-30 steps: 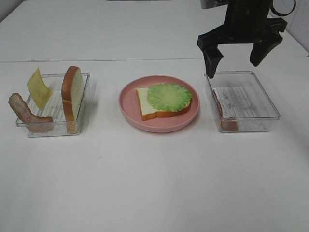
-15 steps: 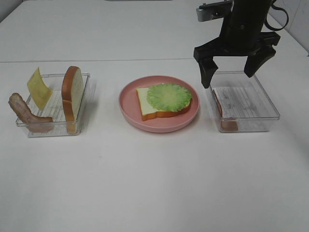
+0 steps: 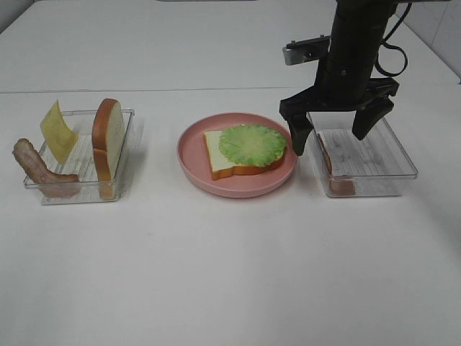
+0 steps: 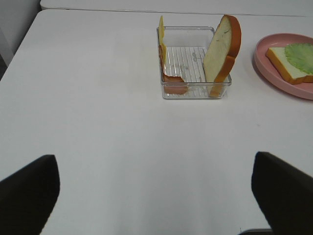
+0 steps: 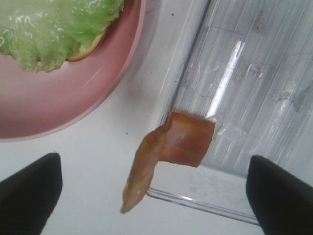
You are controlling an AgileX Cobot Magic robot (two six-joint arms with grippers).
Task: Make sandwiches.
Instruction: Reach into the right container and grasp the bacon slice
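Observation:
A bread slice [image 3: 220, 157] topped with a green lettuce leaf [image 3: 252, 143] lies on the pink plate [image 3: 238, 189]. My right gripper [image 3: 328, 138] is open and empty, low over the left wall of the right tray [image 3: 392, 155]. A brown meat strip [image 3: 338, 184] leans on that wall; the right wrist view shows it [image 5: 168, 152] between my fingers [image 5: 29, 193]. The left tray [image 3: 79, 193] holds an upright bread slice [image 3: 108, 140], a yellow cheese square [image 3: 57, 131] and a meat strip [image 3: 39, 169]. My left gripper [image 4: 156, 196] is open and empty, well short of that tray [image 4: 195, 90].
The white table [image 3: 230, 274] is bare in front of the plate and trays. The left arm is out of the exterior high view. The plate's rim [image 5: 73, 115] lies close beside the right tray's wall [image 5: 190, 83].
My right gripper has come down and shifted slightly left, from above the right tray to low over its left wall. It stays open. Nothing else moved.

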